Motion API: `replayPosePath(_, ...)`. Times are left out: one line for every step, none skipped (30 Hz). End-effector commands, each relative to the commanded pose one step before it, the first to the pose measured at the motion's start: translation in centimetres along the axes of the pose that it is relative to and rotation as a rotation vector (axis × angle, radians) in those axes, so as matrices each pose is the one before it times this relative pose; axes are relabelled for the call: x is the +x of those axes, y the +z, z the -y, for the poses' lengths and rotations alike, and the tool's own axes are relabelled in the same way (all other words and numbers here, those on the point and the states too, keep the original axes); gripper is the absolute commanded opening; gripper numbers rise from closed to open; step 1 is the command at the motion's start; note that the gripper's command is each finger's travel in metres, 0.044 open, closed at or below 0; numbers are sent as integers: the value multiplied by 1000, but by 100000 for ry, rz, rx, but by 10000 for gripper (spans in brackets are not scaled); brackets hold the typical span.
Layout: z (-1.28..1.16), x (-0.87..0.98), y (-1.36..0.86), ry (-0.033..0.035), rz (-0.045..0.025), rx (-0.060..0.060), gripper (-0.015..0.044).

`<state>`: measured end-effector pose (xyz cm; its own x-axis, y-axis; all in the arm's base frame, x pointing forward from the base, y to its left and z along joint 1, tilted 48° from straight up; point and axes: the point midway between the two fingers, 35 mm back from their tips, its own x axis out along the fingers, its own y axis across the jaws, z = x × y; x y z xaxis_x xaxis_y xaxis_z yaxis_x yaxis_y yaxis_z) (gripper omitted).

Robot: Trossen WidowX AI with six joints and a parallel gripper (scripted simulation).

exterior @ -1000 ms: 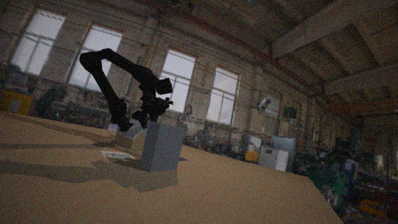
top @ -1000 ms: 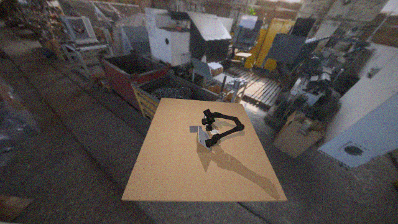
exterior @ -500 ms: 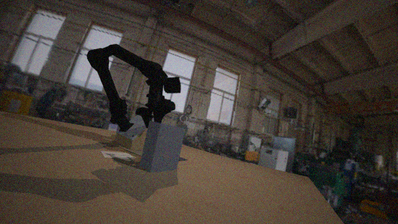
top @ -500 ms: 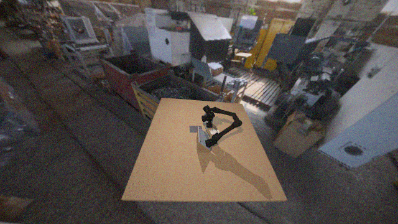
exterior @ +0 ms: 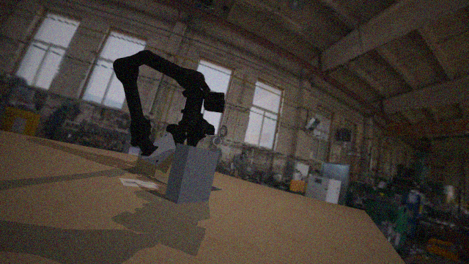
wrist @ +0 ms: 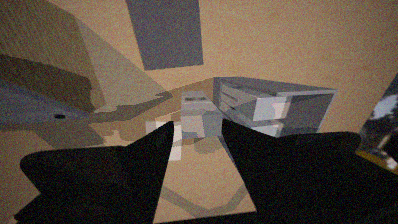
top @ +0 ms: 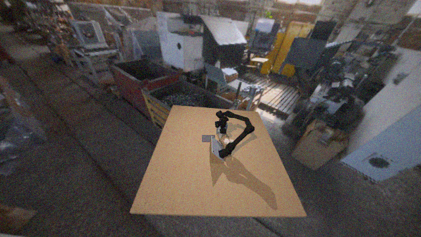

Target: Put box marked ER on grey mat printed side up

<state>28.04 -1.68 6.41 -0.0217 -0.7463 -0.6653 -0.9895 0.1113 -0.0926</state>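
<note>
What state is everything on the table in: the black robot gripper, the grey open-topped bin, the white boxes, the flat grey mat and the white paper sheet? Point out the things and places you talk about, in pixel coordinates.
Black gripper (top: 223,131) (exterior: 188,142) (wrist: 197,124): partly open, holding nothing.
Grey bin (exterior: 196,176) (wrist: 327,107): upright.
White boxes (wrist: 271,108): at least two inside the bin.
Pale box (wrist: 201,117): outside the bin, ungripped; tilt unclear.
Grey mat (top: 206,138) (wrist: 167,35): flat.
White sheet (top: 227,141) (exterior: 139,183) (wrist: 175,147): flat.

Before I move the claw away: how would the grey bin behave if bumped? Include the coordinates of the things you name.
The grey bin (exterior: 196,176) (wrist: 307,114) looks stiff, with straight, flat walls. Standing taller than wide, it might tip if bumped high; its flat sides make rolling unlikely.
</note>
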Motion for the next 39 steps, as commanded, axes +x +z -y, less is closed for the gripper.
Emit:
replayPosePath(402, 90, -16, 3275, 293, 548, 241)
replayPosePath(-280, -57, 10, -2590, -283, -450, 267)
replayPosePath(0, 0, 0, 0, 0, 0, 293)
replayPosePath(0, 0, 0, 0, 0, 0, 319)
replayPosePath(0, 0, 0, 0, 0, 0, 346)
replayPosePath(0, 0, 0, 0, 0, 0, 372)
replayPosePath(0, 0, 0, 0, 0, 0, 398)
replayPosePath(0, 0, 0, 0, 0, 0, 424)
replayPosePath(0, 0, 0, 0, 0, 0, 440)
replayPosePath(0, 0, 0, 0, 0, 0, 440)
replayPosePath(0, 0, 0, 0, 0, 0, 440)
replayPosePath(23, -164, 5, 14, 24, -1, 440)
replayPosePath(63, -493, 13, 43, 63, -1, 440)
replayPosePath(84, -827, 11, 78, 75, 3, 440)
replayPosePath(58, -833, -2, 85, 37, 9, 440)
replayPosePath(22, -502, -8, 53, 4, 9, 440)
replayPosePath(5, -168, -4, 18, -2, 4, 440)
replayPosePath(0, 0, 0, 0, 0, 0, 440)
replayPosePath(0, 0, 0, 0, 0, 0, 440)
replayPosePath(0, 0, 0, 0, 0, 0, 440)
replayPosePath(0, 0, 0, 0, 0, 0, 440)
replayPosePath(42, 347, -3, -681, -108, -288, 414)
replayPosePath(0, 0, 0, 0, 0, 0, 387)
replayPosePath(0, 0, 0, 0, 0, 0, 361)
replayPosePath(0, 0, 0, 0, 0, 0, 335)
replayPosePath(0, 0, 0, 0, 0, 0, 309)
replayPosePath(0, 0, 0, 0, 0, 0, 282)
replayPosePath(0, 0, 0, 0, 0, 0, 256)
replayPosePath(0, 0, 0, 0, 0, 0, 241)
replayPosePath(0, 0, 0, 0, 0, 0, 241)
replayPosePath(0, 0, 0, 0, 0, 0, 241)
replayPosePath(0, 0, 0, 0, 0, 0, 241)
replayPosePath(0, 0, 0, 0, 0, 0, 241)
replayPosePath(0, 0, 0, 0, 0, 0, 241)
replayPosePath(0, 0, 0, 0, 0, 0, 241)
replayPosePath(0, 0, 0, 0, 0, 0, 241)
replayPosePath(0, 0, 0, 0, 0, 0, 241)
replayPosePath(0, 0, 0, 0, 0, 0, 241)
replayPosePath(0, 0, 0, 0, 0, 0, 241)
